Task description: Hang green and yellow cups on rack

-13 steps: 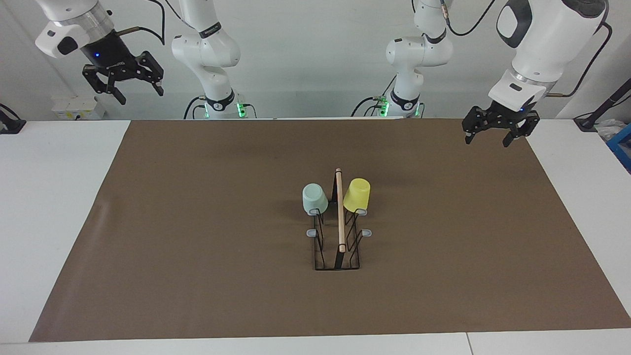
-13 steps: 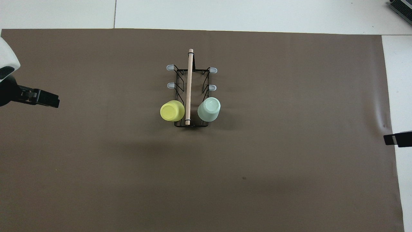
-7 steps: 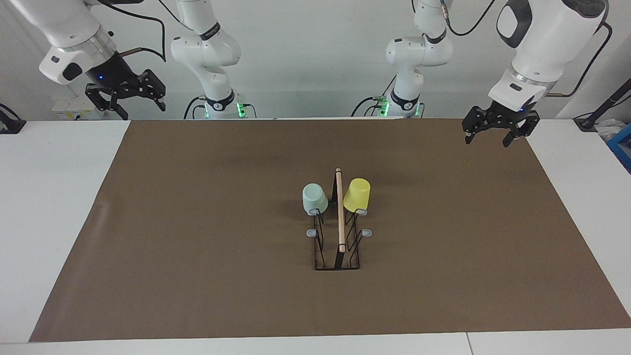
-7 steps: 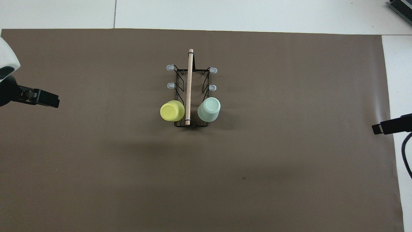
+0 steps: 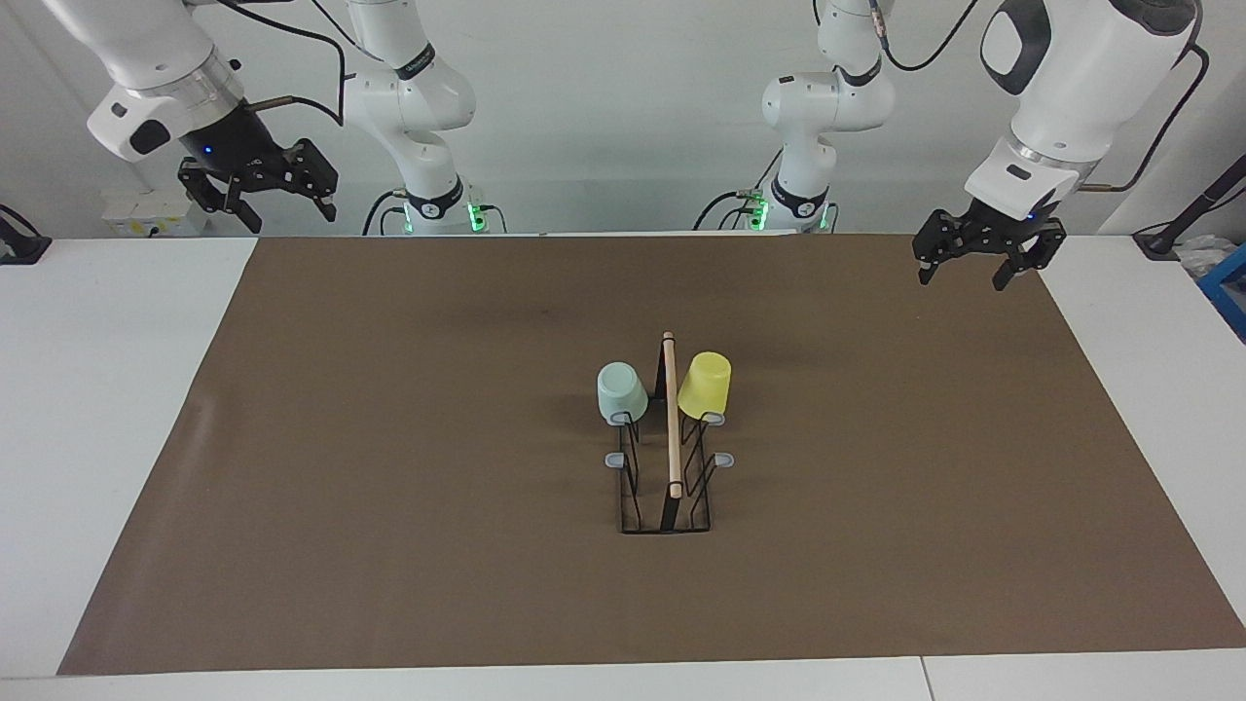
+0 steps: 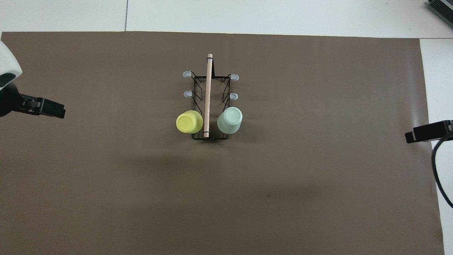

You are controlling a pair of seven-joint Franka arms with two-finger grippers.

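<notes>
The black wire rack (image 5: 672, 438) (image 6: 208, 88) with a wooden rod on top stands mid-mat. The pale green cup (image 5: 621, 391) (image 6: 230, 120) and the yellow cup (image 5: 705, 384) (image 6: 189, 121) sit upside down on prongs at the rack's end nearest the robots, one on each side of the rod. My left gripper (image 5: 962, 280) hangs open and empty over the mat's corner at the left arm's end. My right gripper (image 5: 293, 220) is open and empty, raised over the mat's edge at the right arm's end. Both are far from the rack.
A brown mat (image 5: 389, 438) covers most of the white table (image 5: 117, 409). Bare grey-tipped prongs (image 5: 616, 460) (image 5: 724, 459) stick out lower on both sides of the rack. A blue object (image 5: 1228, 282) lies off the mat at the left arm's end.
My right gripper has come down and swung a little toward the mat. The left gripper, the cups and the rack have not moved.
</notes>
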